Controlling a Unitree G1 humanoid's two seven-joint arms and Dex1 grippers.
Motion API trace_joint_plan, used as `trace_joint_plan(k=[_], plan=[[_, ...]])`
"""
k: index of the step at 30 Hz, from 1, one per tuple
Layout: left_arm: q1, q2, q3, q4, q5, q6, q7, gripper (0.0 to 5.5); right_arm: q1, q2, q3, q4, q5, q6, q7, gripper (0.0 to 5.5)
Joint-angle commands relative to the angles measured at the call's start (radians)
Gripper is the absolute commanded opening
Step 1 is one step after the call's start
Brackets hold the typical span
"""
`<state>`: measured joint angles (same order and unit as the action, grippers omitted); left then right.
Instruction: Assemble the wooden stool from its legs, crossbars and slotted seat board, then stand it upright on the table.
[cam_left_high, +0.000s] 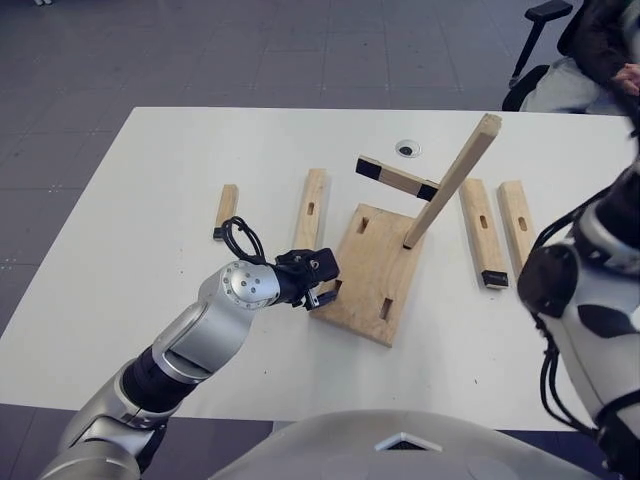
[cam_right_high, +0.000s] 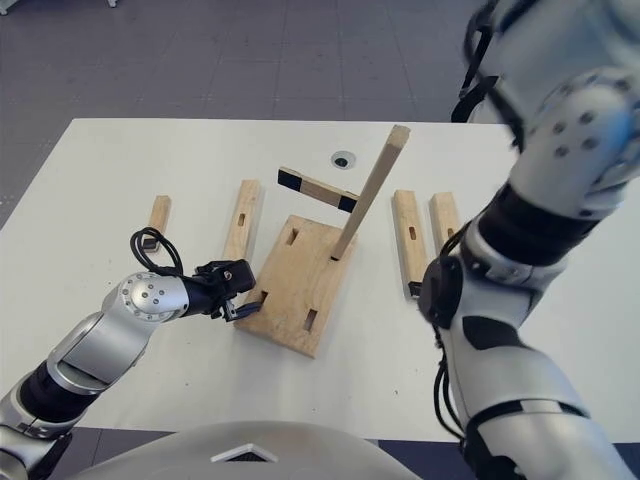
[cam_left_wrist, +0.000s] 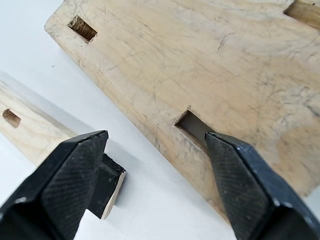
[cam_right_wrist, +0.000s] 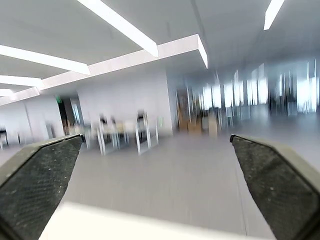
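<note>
The slotted seat board (cam_left_high: 372, 272) lies flat mid-table. One leg (cam_left_high: 452, 180) stands in its far slot, leaning to the right. A black-tipped crossbar (cam_left_high: 393, 177) meets that leg partway up; I cannot tell whether they are joined. My left gripper (cam_left_high: 322, 287) is open at the board's near left edge: one finger (cam_left_wrist: 235, 175) hangs over a slot (cam_left_wrist: 192, 126), the other over the table. Another leg (cam_left_high: 310, 208) lies just left of the board. Two more legs (cam_left_high: 481, 230) (cam_left_high: 516, 220) lie to its right. My right gripper (cam_right_wrist: 156, 137) is open and raised, facing the room.
A short crossbar (cam_left_high: 227, 208) lies at the left of the white table (cam_left_high: 150, 200). A round cable hole (cam_left_high: 408, 149) sits behind the board. My right arm (cam_left_high: 590, 290) looms over the table's right side. An office chair (cam_left_high: 530, 60) stands beyond the far right corner.
</note>
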<state>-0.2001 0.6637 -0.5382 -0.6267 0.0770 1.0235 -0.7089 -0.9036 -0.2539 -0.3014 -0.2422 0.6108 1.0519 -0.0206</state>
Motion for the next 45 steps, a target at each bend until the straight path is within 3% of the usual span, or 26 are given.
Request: trace_joint_plan(k=[1, 3, 5, 11, 16, 28, 34, 36, 45], plan=[[0.009, 0.010, -0.027, 0.023, -0.020, 0.024, -0.001, 3.62, 0.406, 0.073, 0.169, -0.015, 0.038, 0.228, 0.030, 5.47], [0.010, 0.011, -0.027, 0.022, -0.024, 0.026, 0.004, 3.62, 0.515, 0.099, 0.193, -0.074, 0.046, 0.253, 0.024, 5.47], [0.016, 0.007, -0.027, 0.018, -0.027, 0.033, 0.014, 3.62, 0.505, 0.112, 0.161, -0.091, 0.051, 0.233, 0.016, 5.47], [0.019, -0.007, -0.026, 0.018, -0.038, 0.047, 0.038, 3.62, 0.157, 0.118, -0.023, -0.098, 0.115, 0.014, 0.011, 5.47], [0.074, -0.102, 0.037, 0.016, -0.050, 0.128, 0.139, 3.62, -0.090, 0.015, -0.152, -0.103, 0.217, -0.024, -0.010, 5.47], [-0.003, -0.274, 0.119, -0.006, -0.014, 0.461, 0.423, 3.62, -0.116, -0.055, -0.153, -0.116, 0.201, -0.112, -0.092, 5.47], [0.003, -0.412, 0.285, 0.080, 0.041, 0.473, 0.599, 3.62, -0.115, -0.075, -0.146, -0.116, 0.199, -0.125, -0.112, 5.47], [0.005, -0.509, 0.382, 0.099, 0.052, 0.471, 0.654, 3.62, -0.110, -0.084, -0.138, -0.109, 0.193, -0.132, -0.110, 5.47], [-0.132, -0.702, 0.451, -0.013, -0.021, 0.588, 0.661, 3.62, -0.081, -0.092, -0.113, -0.092, 0.194, -0.153, -0.096, 5.47]])
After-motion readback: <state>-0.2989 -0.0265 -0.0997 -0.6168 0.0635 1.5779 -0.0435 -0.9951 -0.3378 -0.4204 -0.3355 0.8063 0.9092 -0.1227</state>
